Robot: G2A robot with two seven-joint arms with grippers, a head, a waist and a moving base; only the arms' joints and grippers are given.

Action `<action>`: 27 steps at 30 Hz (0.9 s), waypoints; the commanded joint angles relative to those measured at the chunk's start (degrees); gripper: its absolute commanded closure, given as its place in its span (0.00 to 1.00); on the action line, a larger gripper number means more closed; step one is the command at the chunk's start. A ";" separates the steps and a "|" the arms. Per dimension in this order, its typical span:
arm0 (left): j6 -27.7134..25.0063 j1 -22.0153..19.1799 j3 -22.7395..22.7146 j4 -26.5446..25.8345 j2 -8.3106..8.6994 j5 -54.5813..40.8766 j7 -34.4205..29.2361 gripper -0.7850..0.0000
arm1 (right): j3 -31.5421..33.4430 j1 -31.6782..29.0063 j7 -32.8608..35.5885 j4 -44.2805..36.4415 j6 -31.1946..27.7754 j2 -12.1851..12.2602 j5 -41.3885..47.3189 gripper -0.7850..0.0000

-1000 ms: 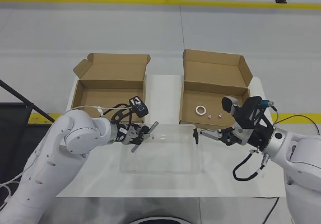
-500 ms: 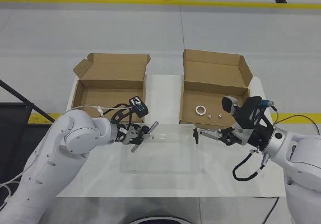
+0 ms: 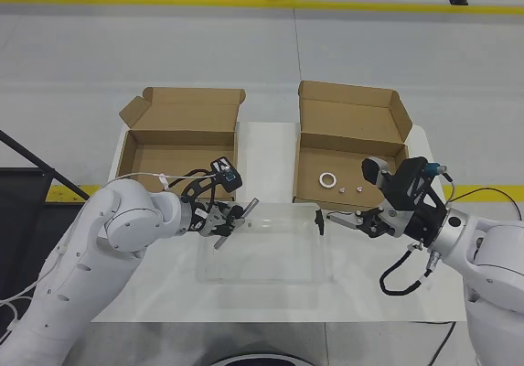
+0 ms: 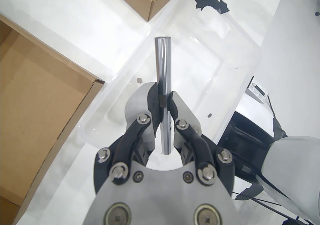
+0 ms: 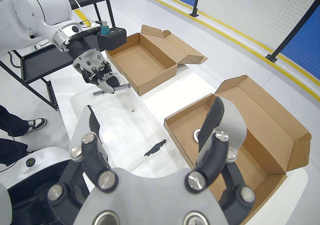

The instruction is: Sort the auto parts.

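My left gripper [image 4: 163,97] is shut on a shiny steel rod [image 4: 163,65], held above the left end of the clear plastic tray [image 3: 262,265]. The same rod [image 3: 245,211] and the left gripper [image 3: 231,218] sit close to the near right corner of the left cardboard box [image 3: 181,156]. My right gripper [image 5: 153,118] stands open with nothing between its fingers, above the tray's right end and beside the right cardboard box [image 3: 348,151]; from above the right gripper [image 3: 327,218] is at the tray's far right corner. A white ring [image 3: 329,178] and two small parts lie in the right box.
Black tape [image 4: 208,0] sticks to the tray's right rim. The two open boxes stand behind the tray on the white table [image 3: 266,146]. A black rack [image 5: 37,60] stands beyond the table on the left arm's side.
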 commanded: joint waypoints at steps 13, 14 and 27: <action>1.12 3.22 -2.09 -1.25 0.61 -0.99 4.82 1.00 | 0.01 -0.01 0.00 0.00 -0.01 0.00 0.01 0.00; 1.25 3.40 -2.64 -1.23 0.68 -1.71 5.31 1.00 | 0.01 -0.01 0.00 0.00 -0.01 0.00 0.01 0.00; -0.17 6.78 -13.83 1.82 1.16 -18.27 21.12 1.00 | 0.01 -0.01 0.00 0.00 -0.01 0.00 0.01 0.00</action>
